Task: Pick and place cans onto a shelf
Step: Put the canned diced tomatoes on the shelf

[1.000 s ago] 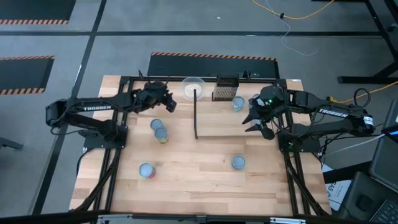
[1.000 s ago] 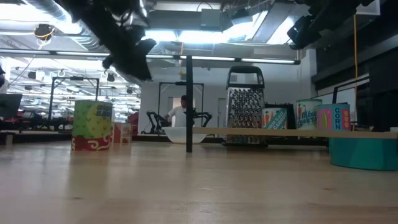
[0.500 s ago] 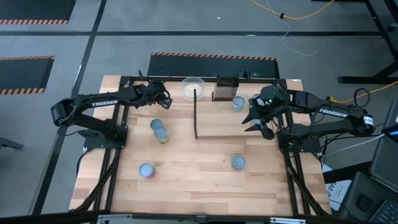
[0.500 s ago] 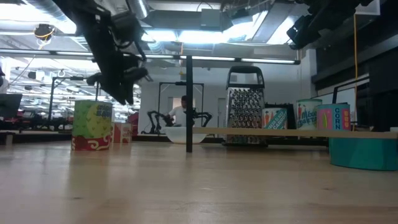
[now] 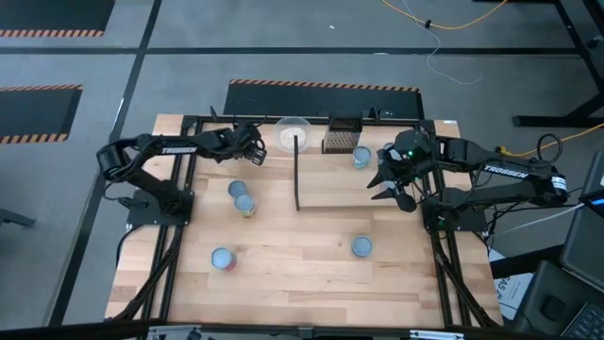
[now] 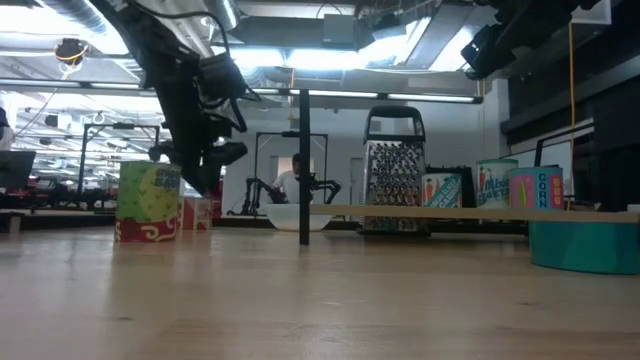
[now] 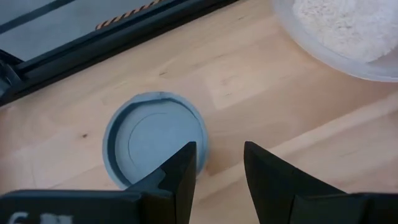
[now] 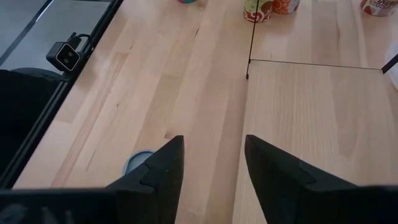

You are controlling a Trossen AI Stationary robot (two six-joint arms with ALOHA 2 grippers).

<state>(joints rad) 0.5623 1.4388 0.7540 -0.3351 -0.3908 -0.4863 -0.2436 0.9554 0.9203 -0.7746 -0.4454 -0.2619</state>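
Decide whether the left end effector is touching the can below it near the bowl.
Cannot tell. In the left wrist view the open left end effector hangs over the can, one finger overlapping its rim, but no view shows contact or a gap plainly.

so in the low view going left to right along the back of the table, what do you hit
Green-and-red labelled can → left gripper, dark and hanging just beside that can → pale translucent round bowl → metal box grater → three colourful labelled cans on the pale wooden shelf → teal can at the right edge.
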